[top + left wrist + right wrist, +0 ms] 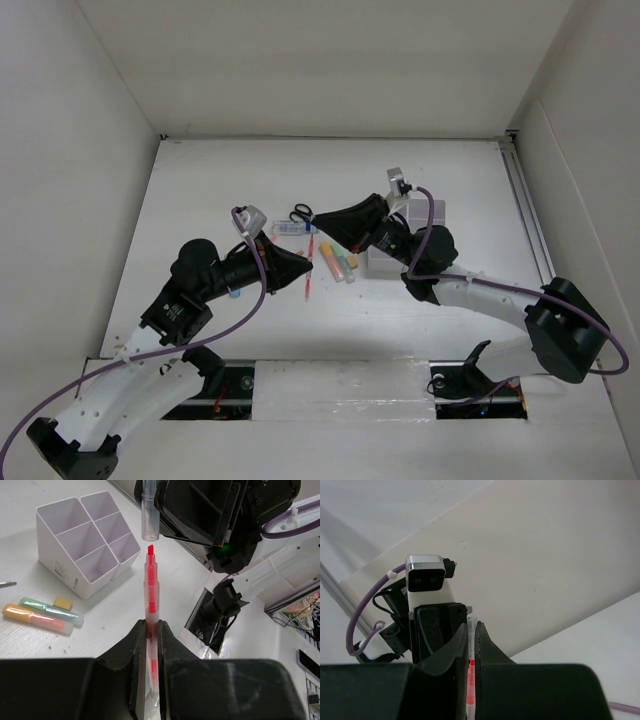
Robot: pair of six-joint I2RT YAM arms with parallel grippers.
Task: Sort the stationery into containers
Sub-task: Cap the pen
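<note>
My left gripper (pixel 151 630) is shut on a red highlighter (pixel 151 587) with its tip bare, held above the table. My right gripper (pixel 472 630) is shut on the highlighter's clear cap (pixel 150 517), which hangs just beyond the red tip with a small gap between them. From above, the two grippers, left (pixel 306 266) and right (pixel 322 228), meet near the table's middle. The white six-compartment organiser (pixel 85 545) stands empty; from above, my right arm partly hides it (pixel 385 262). An orange highlighter (pixel 30 617) and a green one (pixel 50 610) lie beside it.
Black-handled scissors (pixel 301 213) and a white blue-capped tube (pixel 290 229) lie behind the grippers. A small yellow piece (pixel 63 602) lies by the organiser. A light blue marker (pixel 233 293) shows under my left arm. White walls close the table in.
</note>
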